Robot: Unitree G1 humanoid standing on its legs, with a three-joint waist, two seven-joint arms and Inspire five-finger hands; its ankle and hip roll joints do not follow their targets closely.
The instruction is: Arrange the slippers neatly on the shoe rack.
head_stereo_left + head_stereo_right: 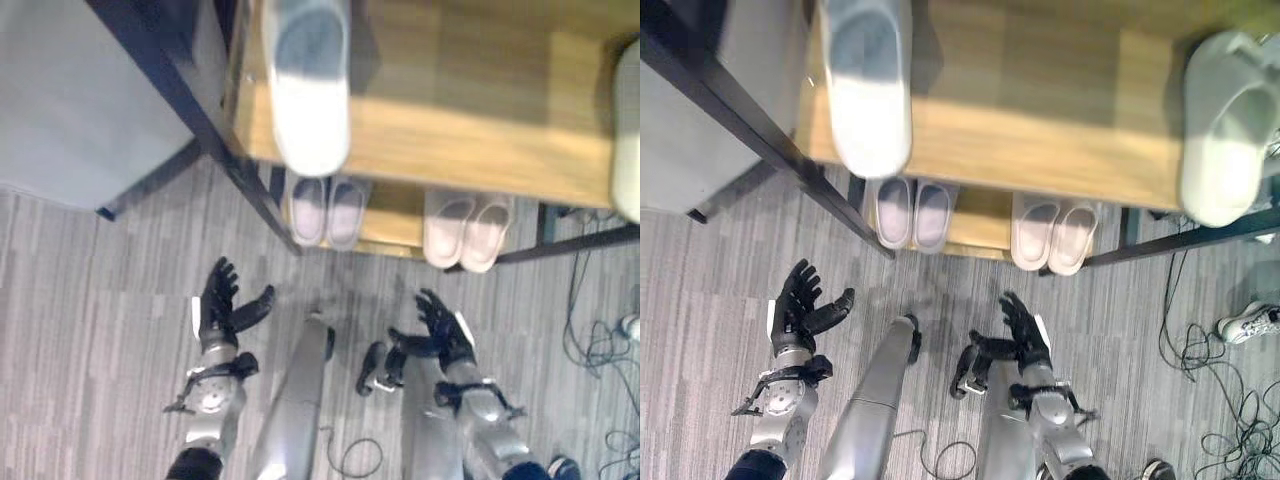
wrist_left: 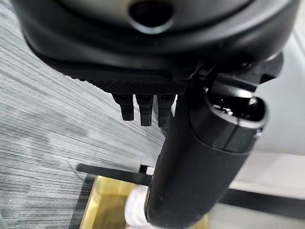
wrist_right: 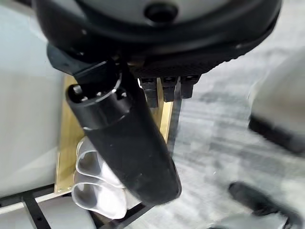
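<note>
Item: wooden shoe rack with black metal frame [image 1: 1040, 130], two tiers visible, standing on grey wood-grain floor [image 1: 700, 260].

Upper shelf: one pale grey soft-looking slipper [image 1: 868, 80] at the robot's left end, heel pointing out over the front edge; a second pale grey slipper [image 1: 1225, 120] at the right end, also overhanging the front edge. The two lie well apart, not paired.

Lower shelf: one pair of pale lilac slippers [image 1: 912, 212] side by side and touching, heels outward; one pair of pale pink slippers [image 1: 1053, 232], likewise touching. Both pairs look orderly.

Left robot hand [image 1: 800, 300]: raised above the floor in front of the rack, fingers straight and spread, holding nothing.

Right robot hand [image 1: 1020, 335]: likewise in front of the rack, fingers loosely extended, empty.

Handling note: the slippers appear light and pliable, probably foam or padded fabric, unlikely to be fragile or slippery. The best hold is likely across the upper strap or around the midfoot, thumb beneath the sole. The upper-shelf slippers seem to be the ones needing pairing.
</note>
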